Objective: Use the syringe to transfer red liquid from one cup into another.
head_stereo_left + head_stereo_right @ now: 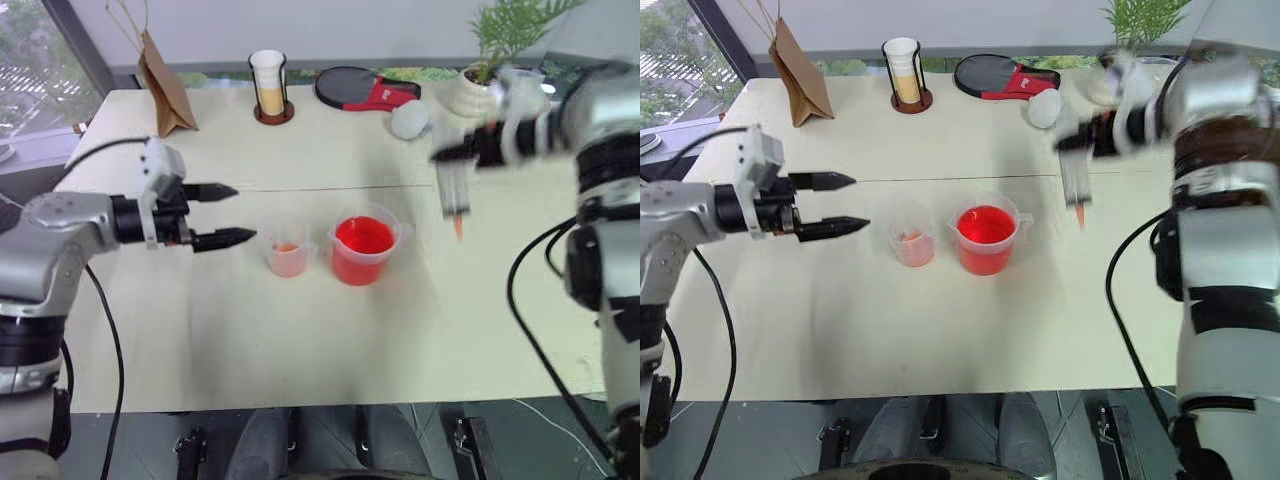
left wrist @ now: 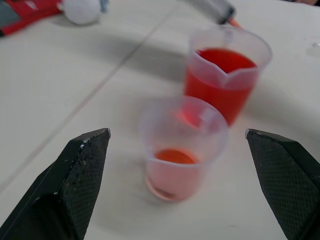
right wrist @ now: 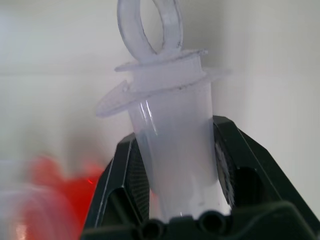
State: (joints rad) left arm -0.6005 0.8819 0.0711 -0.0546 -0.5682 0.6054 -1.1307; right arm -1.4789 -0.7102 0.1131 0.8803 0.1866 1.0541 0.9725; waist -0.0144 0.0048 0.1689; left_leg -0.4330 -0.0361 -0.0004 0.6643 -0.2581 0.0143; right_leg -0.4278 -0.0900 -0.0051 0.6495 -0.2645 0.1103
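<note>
Head views. My right gripper [image 1: 470,152] was clamped on the large clear plastic syringe with its orange tip [image 1: 456,195], which hung tip-down in the air over the pale tabletop [image 1: 300,340], to the right of the cups and well apart from them. I judged the step in hand to be carrying the syringe toward the liquid; nothing appeared to be drawn yet, though blur hid the barrel's contents. The next move called for setting the tip over the larger clear plastic beaker with a pouring spout [image 1: 362,250] and lowering it into the bright red liquid [image 1: 362,238], which filled most of that beaker. Just beside it, on its left, stood the smaller clear plastic measuring cup [image 1: 288,248], holding only a shallow orange layer at its base. My left gripper [image 1: 228,215] hovered level to the left of that cup, its two fingers spread wide and empty. At the far edge stood a tall white and tan cup in a dark holder [image 1: 270,88].

Left wrist view. My spread fingers [image 2: 75,185] framed the small cup [image 2: 182,150], apart from it on either side; the red beaker [image 2: 225,70] stood behind it, with the syringe tip [image 2: 231,21] beyond the rim.

Right wrist view. My fingers [image 3: 125,175] pinched the syringe barrel [image 3: 175,150] on both sides, below its flange; the ringed plunger [image 3: 150,25] sat pushed fully in.
</note>
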